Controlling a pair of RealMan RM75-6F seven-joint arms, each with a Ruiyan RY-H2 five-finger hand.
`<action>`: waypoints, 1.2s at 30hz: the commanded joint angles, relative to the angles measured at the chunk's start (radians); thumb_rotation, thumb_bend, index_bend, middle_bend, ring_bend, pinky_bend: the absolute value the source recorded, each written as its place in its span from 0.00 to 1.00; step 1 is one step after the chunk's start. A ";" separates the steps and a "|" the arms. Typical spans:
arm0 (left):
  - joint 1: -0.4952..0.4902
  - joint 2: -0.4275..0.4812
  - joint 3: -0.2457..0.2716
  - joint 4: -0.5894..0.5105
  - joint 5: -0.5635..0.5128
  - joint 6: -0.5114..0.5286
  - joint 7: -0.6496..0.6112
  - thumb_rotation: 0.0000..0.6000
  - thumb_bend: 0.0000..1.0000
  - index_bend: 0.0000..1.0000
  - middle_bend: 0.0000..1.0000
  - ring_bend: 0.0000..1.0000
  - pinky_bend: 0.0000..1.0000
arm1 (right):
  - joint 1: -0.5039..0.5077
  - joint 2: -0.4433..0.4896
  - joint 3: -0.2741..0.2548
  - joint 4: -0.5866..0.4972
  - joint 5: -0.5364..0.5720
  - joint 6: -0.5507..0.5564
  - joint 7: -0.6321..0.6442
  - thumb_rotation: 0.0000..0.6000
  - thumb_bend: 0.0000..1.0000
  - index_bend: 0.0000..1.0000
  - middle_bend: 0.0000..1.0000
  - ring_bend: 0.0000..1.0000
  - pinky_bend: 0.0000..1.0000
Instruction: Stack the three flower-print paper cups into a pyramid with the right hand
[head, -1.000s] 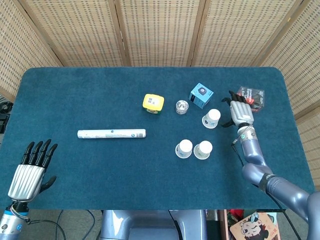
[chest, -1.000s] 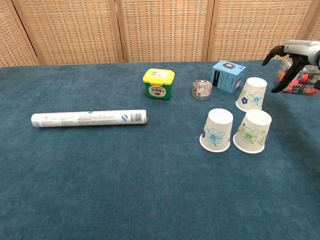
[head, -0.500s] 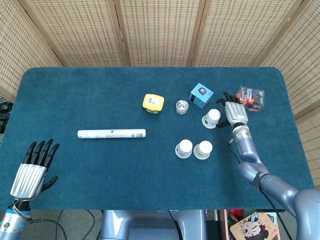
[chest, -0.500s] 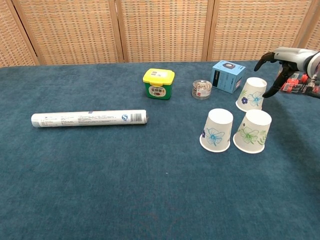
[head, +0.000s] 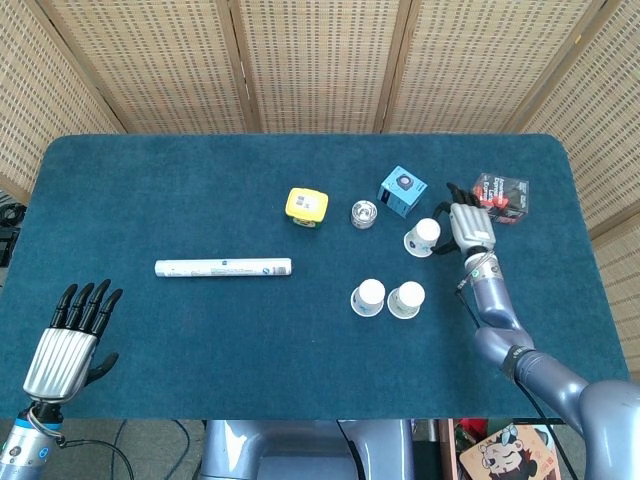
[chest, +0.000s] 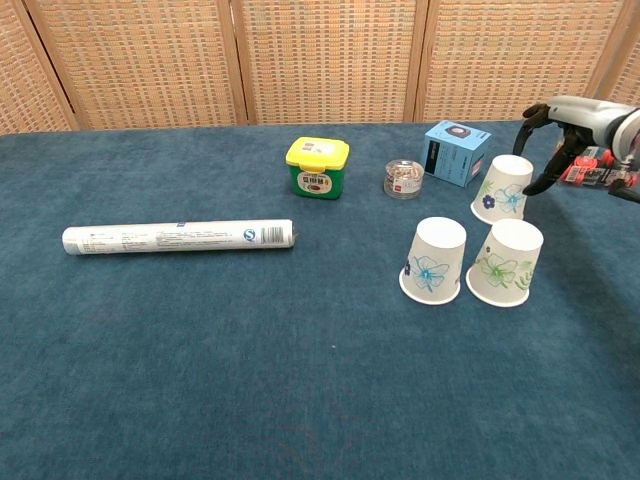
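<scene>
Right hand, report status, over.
Right hand open beside the rear cup, not gripping it. Front two cups side by side, upside down, nothing stacked. Left hand open, idle. Blue box close behind the rear cup.

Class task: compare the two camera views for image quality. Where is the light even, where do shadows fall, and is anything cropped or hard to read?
Head view: even, soft light, no glare on the blue cloth; cups cast only faint shadows. Chest view: sharp throughout, flower prints on the cups legible; the right robot hand is cropped at the frame edge, and the red-and-black box is partly hidden behind it.
</scene>
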 joint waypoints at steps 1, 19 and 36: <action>-0.001 0.000 0.001 0.000 0.000 -0.002 0.001 1.00 0.21 0.00 0.00 0.00 0.00 | -0.002 -0.002 -0.001 -0.001 -0.010 -0.001 0.006 1.00 0.12 0.45 0.05 0.00 0.00; -0.006 0.000 0.001 0.003 -0.007 -0.011 -0.010 1.00 0.21 0.00 0.00 0.00 0.00 | 0.001 -0.020 0.007 -0.032 -0.027 -0.002 0.011 1.00 0.12 0.45 0.04 0.00 0.00; -0.008 0.006 0.004 0.001 -0.002 -0.009 -0.028 1.00 0.21 0.00 0.00 0.00 0.00 | -0.034 0.094 0.028 -0.244 -0.026 0.110 -0.064 1.00 0.12 0.51 0.07 0.00 0.00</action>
